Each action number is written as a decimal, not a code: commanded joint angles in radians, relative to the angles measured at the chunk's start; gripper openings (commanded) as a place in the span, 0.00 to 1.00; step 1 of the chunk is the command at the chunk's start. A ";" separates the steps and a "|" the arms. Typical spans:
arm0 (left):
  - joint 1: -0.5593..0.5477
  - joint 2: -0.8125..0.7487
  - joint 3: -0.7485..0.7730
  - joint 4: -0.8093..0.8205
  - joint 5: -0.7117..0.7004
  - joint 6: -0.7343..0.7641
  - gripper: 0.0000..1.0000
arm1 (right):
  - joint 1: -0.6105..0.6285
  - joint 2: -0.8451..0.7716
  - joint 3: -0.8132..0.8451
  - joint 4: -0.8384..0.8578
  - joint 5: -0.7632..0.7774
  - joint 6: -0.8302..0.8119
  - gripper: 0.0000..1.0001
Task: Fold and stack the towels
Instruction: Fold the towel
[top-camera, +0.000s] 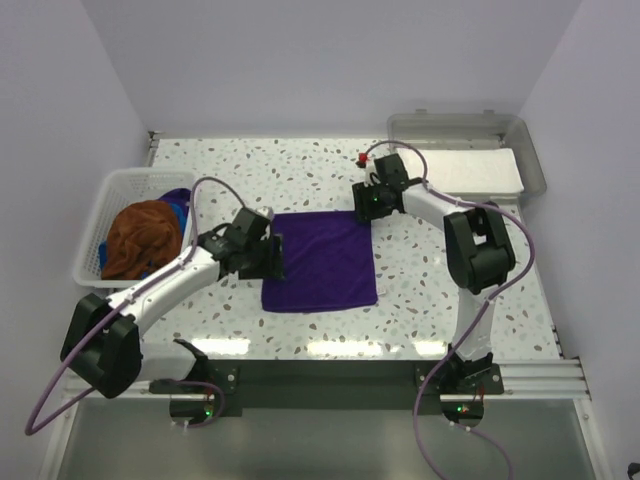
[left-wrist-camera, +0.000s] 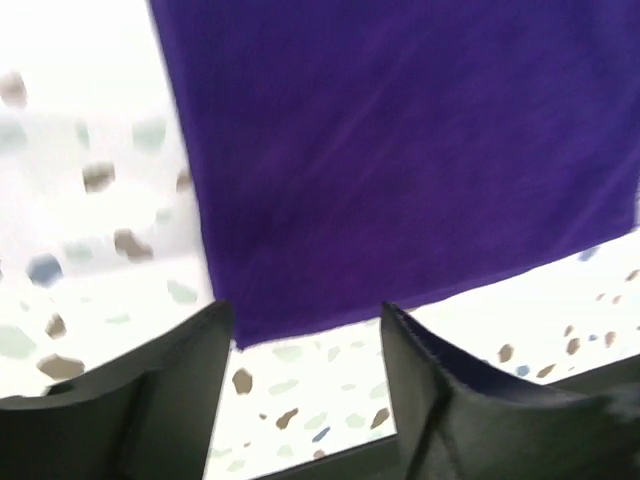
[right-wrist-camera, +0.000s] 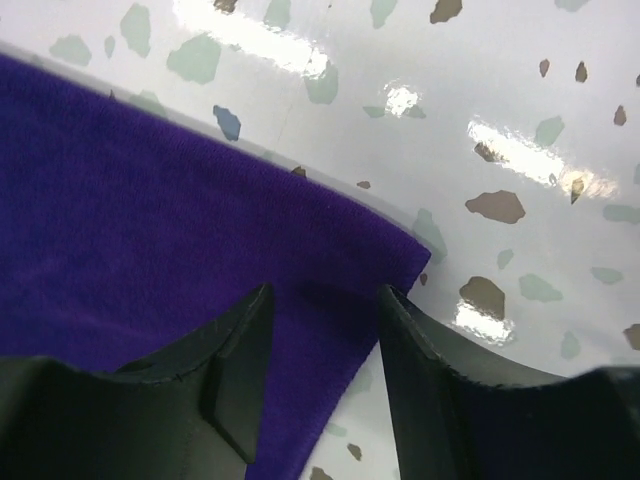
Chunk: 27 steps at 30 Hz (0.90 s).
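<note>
Purple towel (top-camera: 320, 262) lies flat on the speckled table (top-camera: 300, 170).

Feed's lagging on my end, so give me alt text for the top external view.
A purple towel lies flat on the speckled table, the left arm's jaws at its left edge and the right arm's jaws at its far right corner. A white basket on the left holds a rust-brown towel and a blue towel; a grey tray sits far right.

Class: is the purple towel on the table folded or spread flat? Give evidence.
Spread flat: the purple towel lies as one smooth rectangle, no fold visible.
</note>
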 joint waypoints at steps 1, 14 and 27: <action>0.030 0.020 0.165 0.011 -0.076 0.129 0.68 | -0.008 -0.074 0.084 -0.113 -0.046 -0.201 0.50; 0.236 0.489 0.498 0.189 0.096 0.694 0.66 | -0.062 0.115 0.396 -0.417 -0.122 -0.516 0.50; 0.276 0.751 0.764 0.102 0.272 0.892 0.64 | -0.064 0.244 0.511 -0.499 -0.194 -0.589 0.50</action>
